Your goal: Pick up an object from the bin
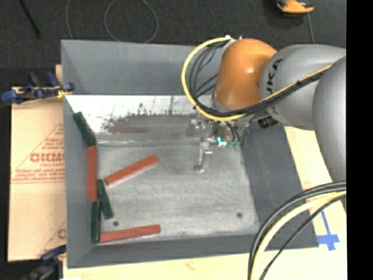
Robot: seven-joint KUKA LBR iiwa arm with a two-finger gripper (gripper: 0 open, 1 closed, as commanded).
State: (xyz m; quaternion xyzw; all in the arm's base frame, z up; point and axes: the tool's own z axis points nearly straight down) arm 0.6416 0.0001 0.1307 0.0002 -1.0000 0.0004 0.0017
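While pincer hovers ctr, red bar lies apart.

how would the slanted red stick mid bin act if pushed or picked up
The red stick looks dead straight, so probably stiff. Lying flat on the bin floor, it would likely slide or pivot, not roll. Being slim, it is probably light.

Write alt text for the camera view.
The arm's tool hangs over bare floor near the middle of the grey bin. Along the view's left side lie dark green bars and red bars, one red bar angled toward the tool.
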